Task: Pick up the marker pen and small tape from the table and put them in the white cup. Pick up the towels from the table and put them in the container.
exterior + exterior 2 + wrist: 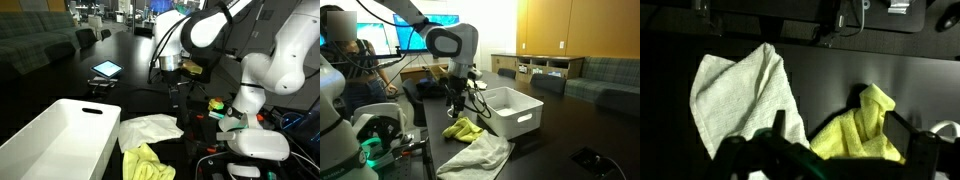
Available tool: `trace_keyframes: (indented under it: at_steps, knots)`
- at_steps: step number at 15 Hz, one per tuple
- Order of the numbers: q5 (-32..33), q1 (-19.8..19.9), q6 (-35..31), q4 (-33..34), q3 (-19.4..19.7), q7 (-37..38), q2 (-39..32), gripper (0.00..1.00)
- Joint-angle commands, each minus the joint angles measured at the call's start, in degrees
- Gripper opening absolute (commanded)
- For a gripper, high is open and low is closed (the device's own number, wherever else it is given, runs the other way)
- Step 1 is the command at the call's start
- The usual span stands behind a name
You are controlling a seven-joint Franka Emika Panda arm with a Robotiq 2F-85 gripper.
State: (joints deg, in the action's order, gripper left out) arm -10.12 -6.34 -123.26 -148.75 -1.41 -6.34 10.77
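The crumpled white cloth towel [150, 128] and the bright yellow-green cloth towel [148, 162] lie close together on the dark surface [60, 70]. Both are outside the large white rectangular plastic bin [60, 135], just beside its long wall. The hand [457, 108] hangs above the towels, near the bin, released and spread wide, grasping nothing. A flat, lit tablet [105, 69] lies on the surface well apart from the bin, beyond its far end.
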Motion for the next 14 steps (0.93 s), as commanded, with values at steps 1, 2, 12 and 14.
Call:
trace_keyframes:
  at_steps: [1, 2, 12, 14]
  knots:
    - [-1.2, 0.9, -7.2, 1.2, 0.1, -3.8, -10.7, 1.0]
    - [-1.7, 1.3, -9.1, 1.1, 0.1, -5.2, -13.3, 1.0]
    - [-6.8, 5.4, -21.3, 1.9, -3.1, -7.5, -31.3, 1.0]
    - [-6.8, 6.2, -25.7, 2.4, -3.8, -6.6, -34.7, 1.0]
